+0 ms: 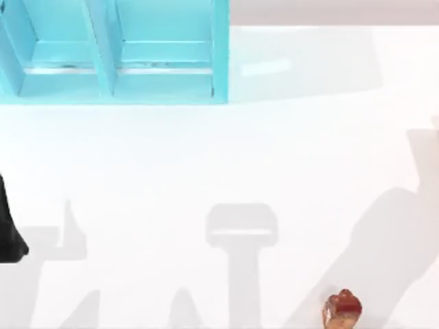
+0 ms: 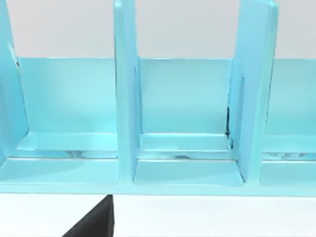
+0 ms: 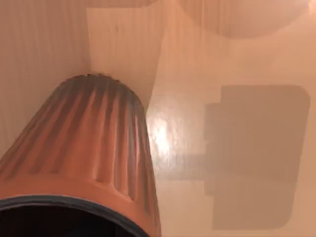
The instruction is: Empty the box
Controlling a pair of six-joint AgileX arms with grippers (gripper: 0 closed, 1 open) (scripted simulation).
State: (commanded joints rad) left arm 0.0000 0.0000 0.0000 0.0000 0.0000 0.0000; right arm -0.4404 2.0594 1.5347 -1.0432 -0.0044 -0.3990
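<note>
From above, one turquoise box [image 1: 113, 51] sits at the desk's [image 1: 274, 157] eleven o'clock; one reddish cup [image 1: 341, 308] lies at five o'clock, nearer the right arm, while the left arm [image 1: 8, 226] sits at nine. The left wrist view faces three box compartments, all empty. The right wrist view has one ribbed cup [image 3: 84, 158], long axis slanting; neither claw's state can be told.
</note>
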